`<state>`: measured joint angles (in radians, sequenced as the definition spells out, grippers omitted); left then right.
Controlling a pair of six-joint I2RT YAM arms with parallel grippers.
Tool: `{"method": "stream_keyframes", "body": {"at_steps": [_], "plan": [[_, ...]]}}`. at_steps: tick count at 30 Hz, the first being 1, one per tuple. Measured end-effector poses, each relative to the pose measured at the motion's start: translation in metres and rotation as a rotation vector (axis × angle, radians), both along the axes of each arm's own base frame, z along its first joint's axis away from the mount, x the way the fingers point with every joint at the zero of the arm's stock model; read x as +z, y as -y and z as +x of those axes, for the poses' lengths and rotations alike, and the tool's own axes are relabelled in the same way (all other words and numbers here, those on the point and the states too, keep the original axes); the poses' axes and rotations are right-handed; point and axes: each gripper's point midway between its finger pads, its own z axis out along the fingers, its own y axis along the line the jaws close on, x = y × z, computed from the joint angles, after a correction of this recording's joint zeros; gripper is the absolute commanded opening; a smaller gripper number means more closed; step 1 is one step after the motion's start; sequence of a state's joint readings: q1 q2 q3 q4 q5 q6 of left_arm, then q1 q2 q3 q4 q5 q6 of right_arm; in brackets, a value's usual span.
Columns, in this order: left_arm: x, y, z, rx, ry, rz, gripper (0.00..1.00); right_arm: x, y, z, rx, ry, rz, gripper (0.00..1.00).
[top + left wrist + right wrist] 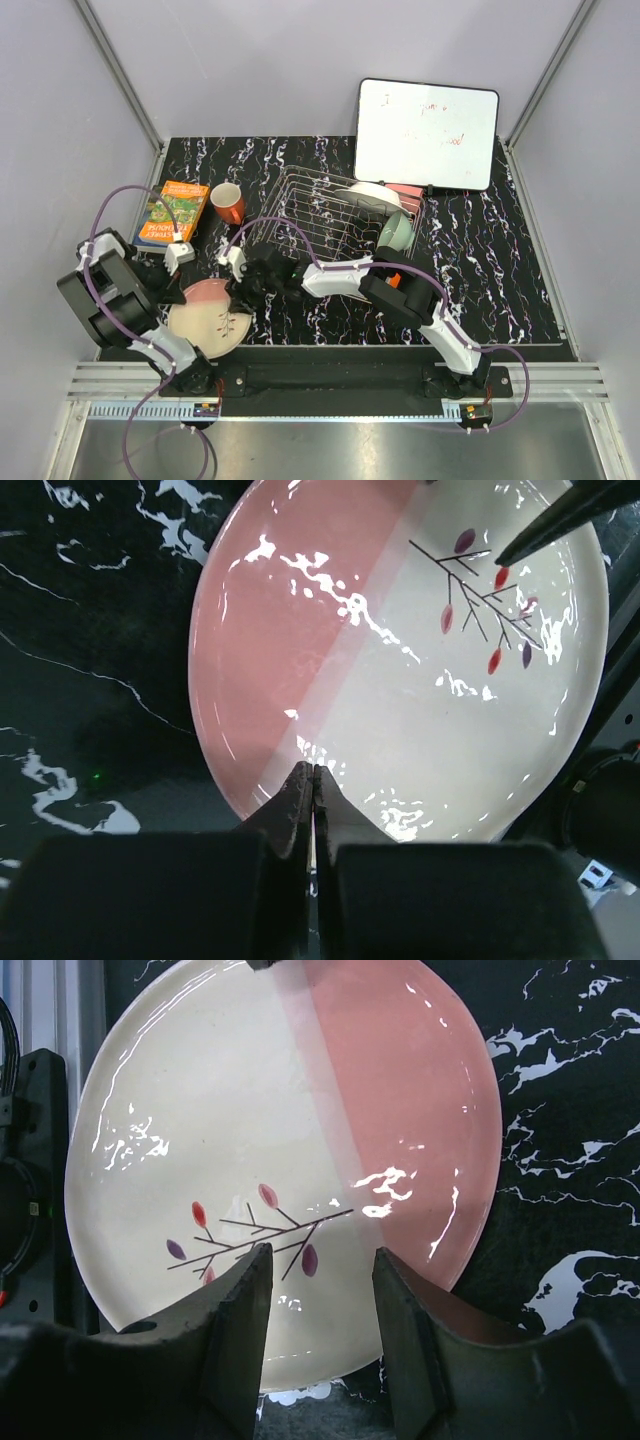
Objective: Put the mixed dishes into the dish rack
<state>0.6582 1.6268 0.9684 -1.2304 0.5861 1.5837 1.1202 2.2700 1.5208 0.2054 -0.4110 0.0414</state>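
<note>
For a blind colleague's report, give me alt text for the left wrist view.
Left gripper, shut, tips at the near rim of a pink-and-cream plate with a twig motif, lying on a black marbled table. A dark fingertip shows top right.

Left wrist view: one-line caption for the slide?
Left gripper shut at the near rim of the round pink-and-cream plate with twig motif.

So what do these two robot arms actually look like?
The left arm and right arm match: chunky black joints, white links, and a purple cable looping along each, with small white connectors. Each ends in two black wedge-shaped jaws.
</note>
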Motion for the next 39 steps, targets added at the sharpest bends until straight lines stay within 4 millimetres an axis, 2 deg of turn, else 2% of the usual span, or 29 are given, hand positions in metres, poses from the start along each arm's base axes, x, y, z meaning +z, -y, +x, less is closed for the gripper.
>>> {"method": "stream_keyframes", "body": {"at_steps": [2,3,4,7,8,9,10,14,24,32,36,39], "plan": [[0.007,0.0,0.001,-0.019,0.03,0.009,0.0,0.0,0.0,0.0,0.0,0.004,0.005,0.53],[0.011,0.001,0.001,-0.027,0.041,0.01,0.05,0.0,0.0,0.0,0.0,0.006,0.008,0.52],[0.013,0.002,0.0,-0.032,0.047,0.01,0.24,0.0,0.0,0.0,0.001,0.007,0.01,0.53],[0.016,0.006,-0.002,-0.036,0.044,0.0,0.55,0.0,0.0,0.0,0.001,0.011,0.016,0.52],[0.015,0.006,-0.002,-0.033,0.04,-0.003,0.77,0.0,0.0,0.0,0.001,0.011,0.017,0.52],[0.014,0.006,-0.002,-0.027,0.032,-0.008,0.82,0.0,0.0,0.0,0.001,0.012,0.02,0.52],[0.012,0.006,-0.001,-0.03,0.035,-0.009,0.93,0.0,0.0,0.0,0.001,0.013,0.02,0.52],[0.007,0.007,-0.001,-0.007,0.017,-0.017,0.99,0.0,0.001,0.0,0.001,0.015,0.025,0.51],[-0.004,0.013,0.0,0.071,-0.06,-0.056,0.99,0.0,0.003,-0.001,0.007,0.03,0.03,0.5],[-0.002,0.016,0.005,0.181,-0.106,-0.082,0.99,0.0,0.004,0.0,0.006,0.031,0.028,0.51],[0.001,0.012,0.005,0.205,-0.091,-0.077,0.99,-0.001,0.004,0.0,0.002,0.031,0.024,0.51],[0.006,0.001,0.009,0.241,-0.072,-0.064,0.99,-0.002,0.005,0.0,0.002,0.028,0.018,0.51]]}}
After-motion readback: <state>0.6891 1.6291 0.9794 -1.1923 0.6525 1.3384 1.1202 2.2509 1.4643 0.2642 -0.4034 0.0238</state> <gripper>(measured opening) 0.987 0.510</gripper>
